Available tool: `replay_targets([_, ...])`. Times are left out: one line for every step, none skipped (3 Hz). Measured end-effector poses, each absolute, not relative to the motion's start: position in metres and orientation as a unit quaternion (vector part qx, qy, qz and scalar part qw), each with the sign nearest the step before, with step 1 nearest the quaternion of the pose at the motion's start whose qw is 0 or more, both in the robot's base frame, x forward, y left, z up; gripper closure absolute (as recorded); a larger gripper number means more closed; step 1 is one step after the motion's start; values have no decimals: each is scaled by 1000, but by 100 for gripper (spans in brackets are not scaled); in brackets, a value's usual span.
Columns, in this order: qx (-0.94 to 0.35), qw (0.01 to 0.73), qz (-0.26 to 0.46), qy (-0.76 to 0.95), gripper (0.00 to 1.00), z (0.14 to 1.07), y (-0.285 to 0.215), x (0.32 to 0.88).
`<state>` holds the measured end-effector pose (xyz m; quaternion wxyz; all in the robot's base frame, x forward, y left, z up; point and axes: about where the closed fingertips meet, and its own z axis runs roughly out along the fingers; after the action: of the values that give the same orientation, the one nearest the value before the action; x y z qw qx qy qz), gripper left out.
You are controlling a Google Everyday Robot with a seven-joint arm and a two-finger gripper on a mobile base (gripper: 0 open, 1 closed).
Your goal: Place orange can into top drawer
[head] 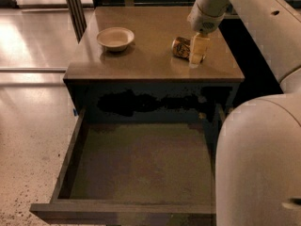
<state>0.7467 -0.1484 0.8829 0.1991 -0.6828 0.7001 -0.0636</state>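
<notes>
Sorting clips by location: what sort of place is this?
Probably an office or lab room: a cabinet with its top drawer open, speckled polished floor, a bowl and orange can on top, gripper beside the can.

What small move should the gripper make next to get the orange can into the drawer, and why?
Probably shift the gripper sideways over the orange can. The can lies on its side on the cabinet top, beside the gripper and not lifted, while the top drawer stands open below.
</notes>
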Motion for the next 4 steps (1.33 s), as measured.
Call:
replay_targets([-691,185,-46,697,0,866,-130,770])
replay_targets([-691,185,-47,697,0,865,-130,770])
replay_targets([-674,179,-70,713,0,855,-147,787])
replay_targets([-659,147,-70,734,0,828,-166,797])
